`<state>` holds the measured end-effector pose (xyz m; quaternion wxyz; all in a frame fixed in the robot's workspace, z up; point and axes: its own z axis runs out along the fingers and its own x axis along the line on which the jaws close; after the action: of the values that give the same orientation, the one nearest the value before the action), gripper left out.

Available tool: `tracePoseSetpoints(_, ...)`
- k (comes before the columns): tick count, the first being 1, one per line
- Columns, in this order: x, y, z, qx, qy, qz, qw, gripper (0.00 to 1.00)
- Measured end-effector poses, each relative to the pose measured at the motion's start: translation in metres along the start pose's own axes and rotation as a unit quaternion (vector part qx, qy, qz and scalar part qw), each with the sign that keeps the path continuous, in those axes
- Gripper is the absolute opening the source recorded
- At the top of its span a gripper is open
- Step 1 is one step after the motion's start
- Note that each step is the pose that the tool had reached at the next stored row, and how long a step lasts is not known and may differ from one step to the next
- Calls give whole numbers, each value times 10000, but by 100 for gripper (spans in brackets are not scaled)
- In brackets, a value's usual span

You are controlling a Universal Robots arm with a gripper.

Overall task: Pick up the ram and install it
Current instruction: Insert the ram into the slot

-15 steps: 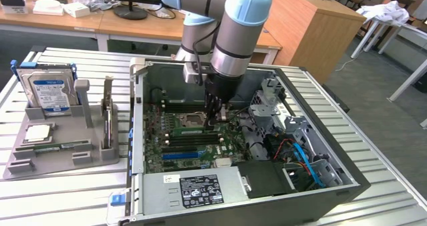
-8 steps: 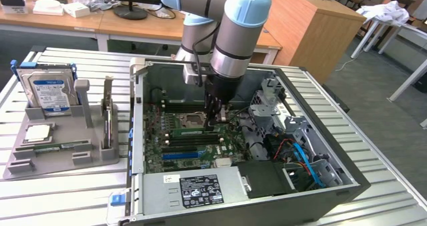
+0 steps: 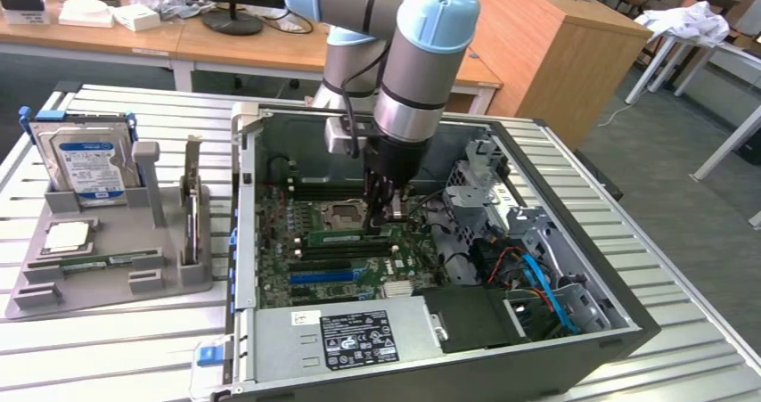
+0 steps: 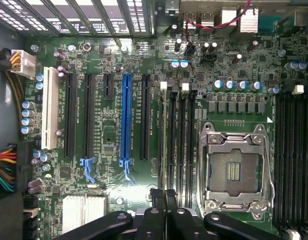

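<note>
Lying just below the pressed-together tool [image 3: 389,226], the ram [image 3: 339,235] looked light, stiff and fragile, best gripped by its long edges.

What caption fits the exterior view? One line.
Shut gripper at the ram, standing in a motherboard slot inside the open computer.

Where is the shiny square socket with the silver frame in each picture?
Exterior view: the silver socket sits just to the exterior view's left of the gripper.
Wrist view: the silver socket lies between two banks of black slots, near the gripper.
Shared landmark: the blue slot.
</note>
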<state>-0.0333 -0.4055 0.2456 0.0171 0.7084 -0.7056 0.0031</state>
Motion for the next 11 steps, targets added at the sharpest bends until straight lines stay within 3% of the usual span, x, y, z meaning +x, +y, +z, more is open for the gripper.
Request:
tracePoseSetpoints(6,-1,62,21,24,1,1,10000,12)
tracePoseSetpoints(11,-1,61,27,24,2,1,10000,12)
